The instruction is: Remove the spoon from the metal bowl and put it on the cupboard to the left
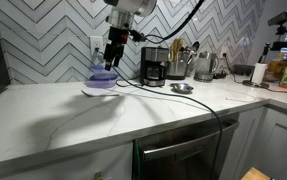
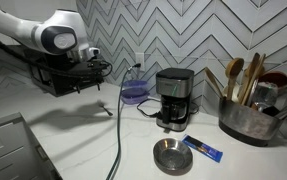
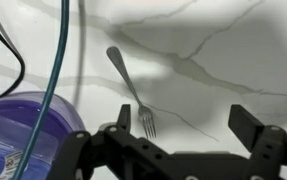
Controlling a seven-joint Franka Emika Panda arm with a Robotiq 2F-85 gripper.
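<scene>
fingers: the fingers (image 3: 251, 128) are spread wide with nothing pinched. They hang over the tabletop (image 3: 233, 50), and no contact with it shows.
fork: the fork (image 3: 133, 90) lies flat on the tabletop, slightly diagonal. Its handle runs toward the top of the wrist view and its head points toward the fingers. The head shows tines.
fork vs fingers: the head sits in line with the gap between the two fingers, nearer the one on the picture's left side. It touches neither.
fork, exterior: it shows as a thin dark sliver (image 2: 104, 108) on the tabletop, below the arm's end.
purple bowl: the translucent purple bowl (image 3: 23, 130) is just beside the fork, off to one side of the fingers. In an exterior view it (image 1: 101, 78) sits under the arm's end.
cable: a teal cable (image 3: 57, 70) crosses the tabletop between the purple bowl and the fork handle.
metal bowl: the metal bowl (image 2: 172, 155) is well apart from the fork, in front of the coffee maker (image 2: 173, 97). It also shows in the other exterior view (image 1: 182, 88).
blue packet: the blue packet (image 2: 203, 149) is just beside the metal bowl.
cupboard: the white front of the cupboard (image 1: 53, 165) is under the tabletop, with the dishwasher (image 1: 178, 150) next to it.
</scene>
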